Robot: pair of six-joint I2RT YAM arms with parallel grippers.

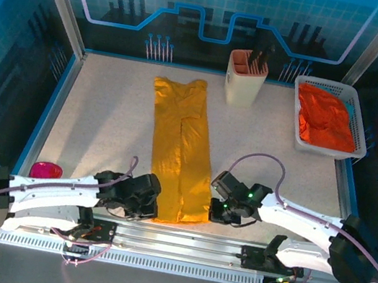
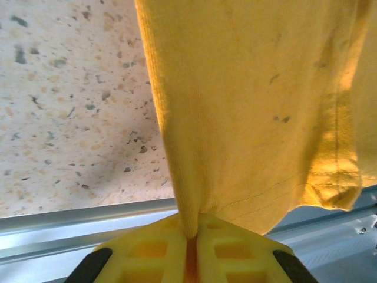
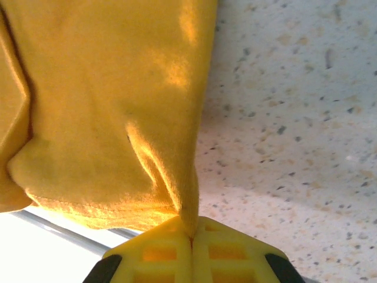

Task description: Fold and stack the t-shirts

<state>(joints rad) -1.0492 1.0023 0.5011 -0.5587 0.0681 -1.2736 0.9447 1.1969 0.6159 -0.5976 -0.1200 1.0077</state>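
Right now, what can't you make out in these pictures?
- Top view: the orange-red t-shirt is bunched in the white basket; folds hide its shape.
- Top view: the dark utensils in the cream holder are too small to name.
- Top view: the pink object is partly behind the left arm.
- Wrist views: the yellow t-shirt, pinched by left hand and right hand, leaves the frame.

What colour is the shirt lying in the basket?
Orange-red; the shirt lies in the white mesh basket, seen best in the top external view.
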